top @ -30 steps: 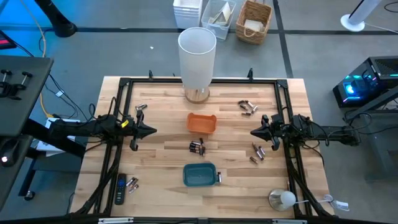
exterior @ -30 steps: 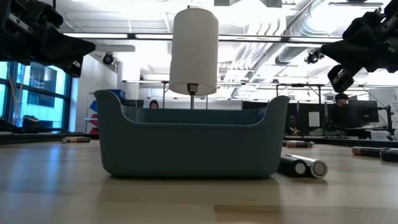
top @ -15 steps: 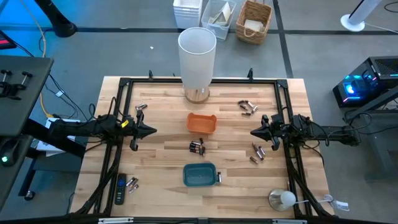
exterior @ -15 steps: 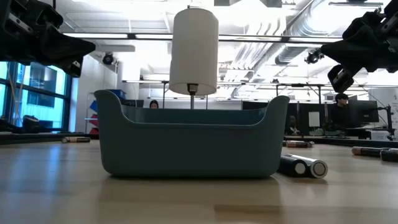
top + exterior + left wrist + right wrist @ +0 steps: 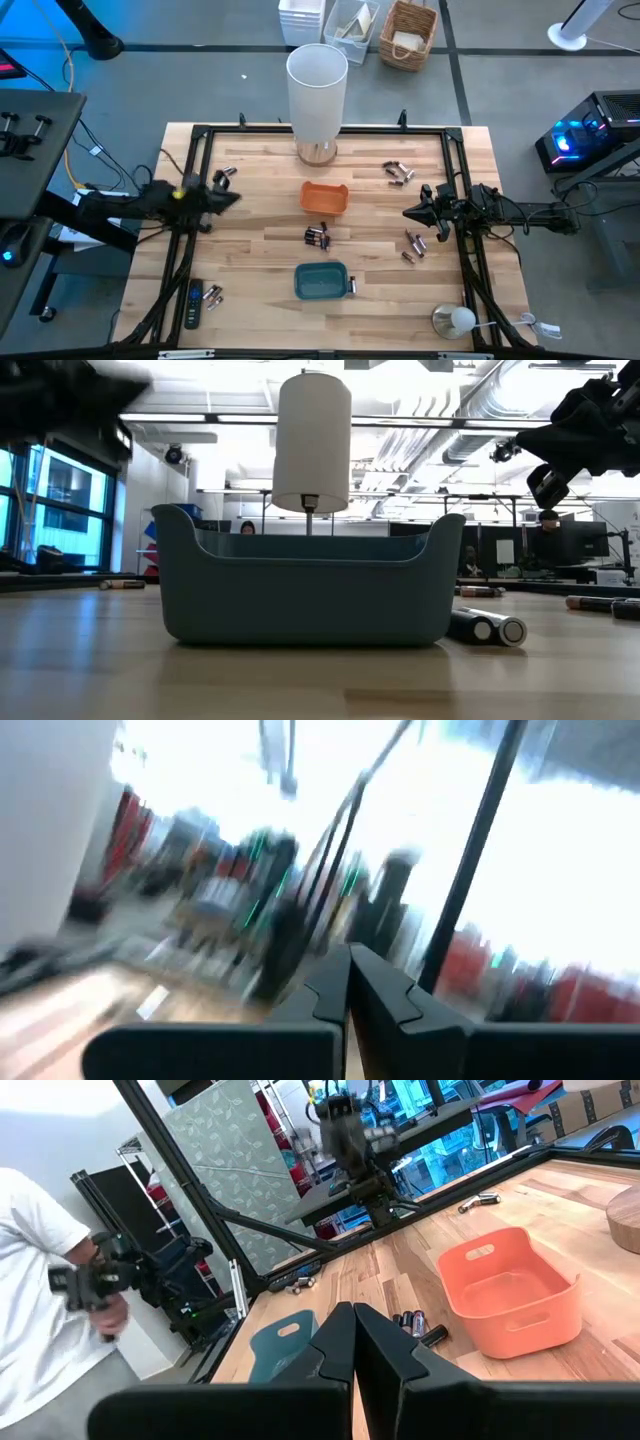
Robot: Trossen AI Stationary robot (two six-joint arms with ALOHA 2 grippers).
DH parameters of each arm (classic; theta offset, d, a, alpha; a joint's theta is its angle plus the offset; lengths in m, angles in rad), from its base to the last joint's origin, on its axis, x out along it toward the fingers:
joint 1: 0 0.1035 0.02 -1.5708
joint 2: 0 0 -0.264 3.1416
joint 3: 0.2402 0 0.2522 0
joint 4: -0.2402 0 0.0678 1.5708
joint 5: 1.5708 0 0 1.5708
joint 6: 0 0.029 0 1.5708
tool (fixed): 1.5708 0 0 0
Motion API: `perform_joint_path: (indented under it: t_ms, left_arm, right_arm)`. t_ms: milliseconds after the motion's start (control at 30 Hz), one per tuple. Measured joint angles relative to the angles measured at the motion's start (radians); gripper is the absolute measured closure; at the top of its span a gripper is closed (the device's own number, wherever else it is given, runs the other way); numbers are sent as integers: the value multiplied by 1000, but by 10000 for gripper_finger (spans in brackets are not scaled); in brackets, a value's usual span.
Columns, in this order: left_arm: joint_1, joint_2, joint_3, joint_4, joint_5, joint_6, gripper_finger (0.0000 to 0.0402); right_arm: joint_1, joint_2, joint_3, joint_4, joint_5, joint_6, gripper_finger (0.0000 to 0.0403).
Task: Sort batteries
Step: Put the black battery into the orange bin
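While nothing had yet been gathered, the wooden table (image 5: 260,290) carried the whole job, and both trays lay bare inside as far as the overhead view showed. A tall white lamp (image 5: 317,92) stood at the far edge. Nearer the middle sat the orange tray (image 5: 325,197), and nearer the front the blue tray (image 5: 320,281).

The left gripper (image 5: 232,199) hung over the table's left side with its fingers pressed together and nothing between them. The right gripper (image 5: 409,212) hung over the right side, likewise pinched closed and empty.

The batteries lay scattered in small clusters:
- one cluster (image 5: 316,236) between the two trays;
- one single (image 5: 352,285) just beside the blue tray;
- a group (image 5: 399,172) toward the far right;
- a group (image 5: 413,245) by the right gripper;
- a few (image 5: 224,175) at the far left;
- a few (image 5: 212,295) at the near left, beside a flat black remote (image 5: 192,305).

Judged from their look, these would be stiff little metal cylinders, fairly dense for their size, smooth and ready to roll. A closing finger that met one off-centre would probably send it skidding. The sound hold would be across the middle of the barrel, fingers square to its length. Those lying pressed against neighbours would be awkward, so a loner such as the one by the blue tray seemed the easier first pick.
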Motion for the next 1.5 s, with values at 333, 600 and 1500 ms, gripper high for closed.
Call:
perform_joint_path:
  t_ms: [333,600,1500]
  left_arm:
    - [12,549,473,-268,-14,199,402]
    - [141,1052,859,-660,27,242,374]
    - [33,1765,1091,-834,277,678,194]
  right_arm:
    - [0,0,0,0,0,0,403]
    - [0,0,0,0,0,0,403]
    - [0,0,0,0,0,0,403]
